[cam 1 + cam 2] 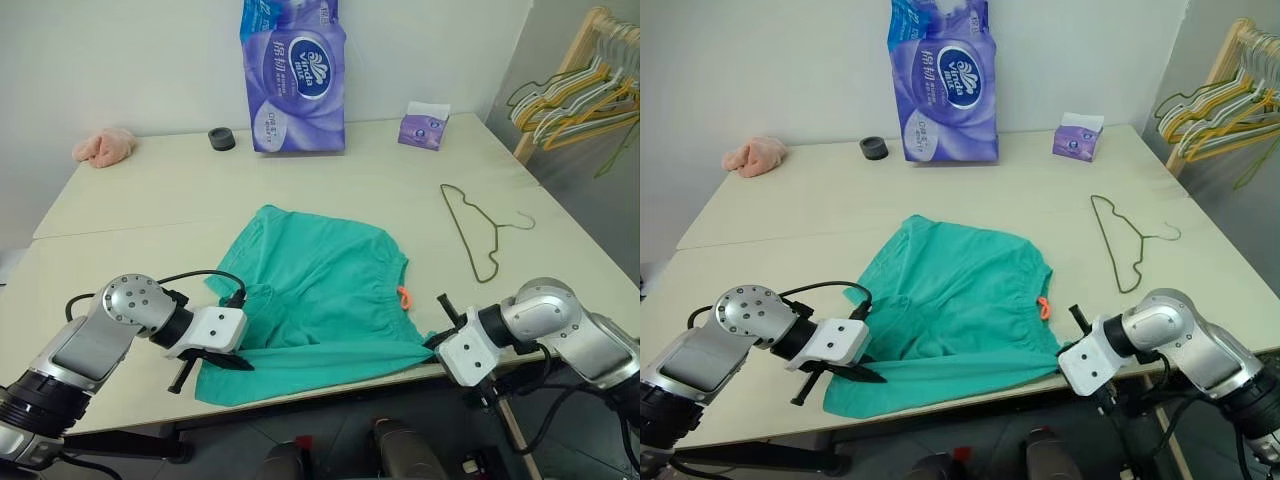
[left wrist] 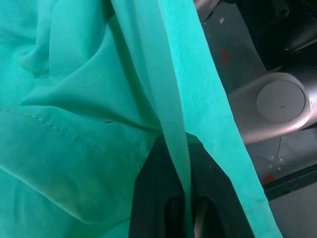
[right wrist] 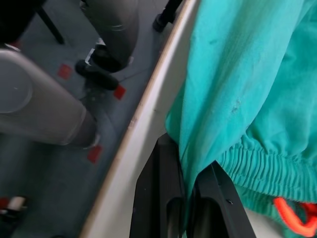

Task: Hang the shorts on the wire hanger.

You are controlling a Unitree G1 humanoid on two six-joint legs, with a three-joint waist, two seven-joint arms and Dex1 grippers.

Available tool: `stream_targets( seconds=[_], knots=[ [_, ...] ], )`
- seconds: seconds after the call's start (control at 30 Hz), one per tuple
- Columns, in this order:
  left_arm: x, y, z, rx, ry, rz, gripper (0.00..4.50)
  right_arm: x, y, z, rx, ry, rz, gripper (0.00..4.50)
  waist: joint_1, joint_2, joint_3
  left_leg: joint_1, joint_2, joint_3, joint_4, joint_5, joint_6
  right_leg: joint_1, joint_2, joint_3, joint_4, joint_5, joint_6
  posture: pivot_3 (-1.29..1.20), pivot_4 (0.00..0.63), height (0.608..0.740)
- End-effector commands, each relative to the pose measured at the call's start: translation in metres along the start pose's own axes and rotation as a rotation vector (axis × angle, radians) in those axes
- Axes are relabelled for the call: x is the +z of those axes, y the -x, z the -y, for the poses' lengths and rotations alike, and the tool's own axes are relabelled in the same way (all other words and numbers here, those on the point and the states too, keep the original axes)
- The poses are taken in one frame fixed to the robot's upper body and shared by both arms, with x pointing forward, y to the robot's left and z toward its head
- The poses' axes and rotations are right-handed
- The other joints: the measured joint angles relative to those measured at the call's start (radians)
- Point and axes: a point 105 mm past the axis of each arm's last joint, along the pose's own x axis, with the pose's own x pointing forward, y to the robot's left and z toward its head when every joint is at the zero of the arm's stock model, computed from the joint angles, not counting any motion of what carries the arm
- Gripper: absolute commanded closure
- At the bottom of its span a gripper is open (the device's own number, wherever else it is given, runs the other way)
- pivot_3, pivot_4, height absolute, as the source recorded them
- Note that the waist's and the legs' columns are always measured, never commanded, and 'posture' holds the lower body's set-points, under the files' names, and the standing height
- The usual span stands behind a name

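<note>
With both end effectors clamped on the near hem, left end effector point(image 1: 243, 350) and right end effector point(image 1: 432, 343) stretch the shorts point(image 1: 320, 295) crosswise along the worktop point(image 1: 150, 200) edge. Beyond and rightward lies the wire hanger point(image 1: 472, 230), nearer the right arm, long axis running front-to-back, hook pointing right.

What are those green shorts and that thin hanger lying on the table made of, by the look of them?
The shorts look like soft, matte woven fabric, perhaps cotton: they drape and wrinkle, with a gathered elastic waistband. The wire hanger looks like thin bent metal wire with a dark olive coating; whether paint or plastic, I cannot tell.
</note>
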Motion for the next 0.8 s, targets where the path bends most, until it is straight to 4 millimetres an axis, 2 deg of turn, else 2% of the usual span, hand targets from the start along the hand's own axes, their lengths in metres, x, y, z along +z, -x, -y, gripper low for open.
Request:
stream_targets(
  seconds=[0.03,0.17,0.3,0.4,0.43,0.53,0.6,0.63,0.73,0.8],
  knots=[
    [-0.001,0.002,0.007,-0.026,0.031,-0.014,4.29,0.003,0.005,0.006,-0.032,0.018,-0.018,3.86,-0.001,0.0,0.0,0.0,0.0,0.0,0.0,0.0,0.0,0.0,0.0,0.0,0.0,0.0,0.0,-0.19,0.098,0.74],
    [0.002,0.005,0.018,-0.078,0.094,0.008,3.31,0.005,0.007,0.004,-0.015,0.036,-0.015,2.57,-0.001,0.0,0.0,0.0,0.0,0.0,0.0,0.0,0.0,0.0,0.0,0.0,0.0,0.0,0.0,-0.19,0.098,0.74],
    [0.009,0.008,0.026,-0.106,0.142,0.058,2.05,0.017,0.016,0.0,0.014,-0.01,0.049,1.19,0.0,0.0,0.0,0.0,0.0,0.001,0.0,0.0,0.0,0.0,0.0,0.0,0.0,-0.001,0.001,-0.19,0.098,0.74],
    [0.026,0.014,0.026,-0.109,0.21,0.165,1.11,0.028,0.027,0.006,-0.024,-0.102,0.118,0.14,0.0,0.0,0.001,0.0,0.0,0.0,0.0,0.0,0.0,0.0,0.0,0.0,0.0,-0.002,0.002,-0.19,0.1,0.74],
    [0.034,0.018,0.025,-0.102,0.235,0.215,0.79,0.031,0.031,0.009,-0.044,-0.138,0.144,0.0,0.0,-0.001,0.001,0.0,0.0,0.0,0.0,0.0,0.0,0.0,0.0,0.0,0.0,-0.002,0.003,-0.18,0.1,0.74],
    [0.054,0.029,0.018,-0.07,0.276,0.33,0.04,0.04,0.045,0.021,-0.151,-0.284,0.245,0.0,0.002,-0.001,0.001,0.0,0.0,0.0,0.0,0.0,0.0,0.0,0.0,0.0,0.0,-0.002,0.003,-0.18,0.102,0.74],
    [0.058,0.032,0.013,-0.039,0.278,0.355,0.04,0.04,0.05,0.027,-0.213,-0.347,0.275,0.0,0.002,-0.002,0.001,0.0,0.0,-0.001,0.0,0.0,0.0,0.0,0.0,0.0,0.0,-0.002,0.003,-0.18,0.102,0.74],
    [0.062,0.034,0.005,0.004,0.276,0.38,0.04,0.037,0.054,0.033,-0.275,-0.398,0.288,0.0,0.002,-0.001,0.001,0.0,0.001,-0.001,0.0,0.0,0.0,0.0,0.0,0.0,0.0,-0.002,0.003,-0.18,0.103,0.74],
    [0.071,0.041,-0.043,0.283,0.252,0.458,0.04,0.008,0.072,0.053,-0.543,-0.573,0.282,0.0,0.011,-0.002,0.002,0.0,0.0,-0.001,0.001,0.0,0.0,0.001,0.0,0.0,0.0,-0.002,0.003,-0.18,0.104,0.74],
    [0.07,0.04,-0.062,0.402,0.181,0.428,0.04,-0.011,0.085,0.062,-0.701,-0.66,0.267,0.0,0.02,-0.004,0.002,-0.001,0.0,-0.001,0.002,0.0,0.0,0.001,0.0,0.0,0.0,-0.001,0.002,-0.18,0.105,0.74]
  ],
)
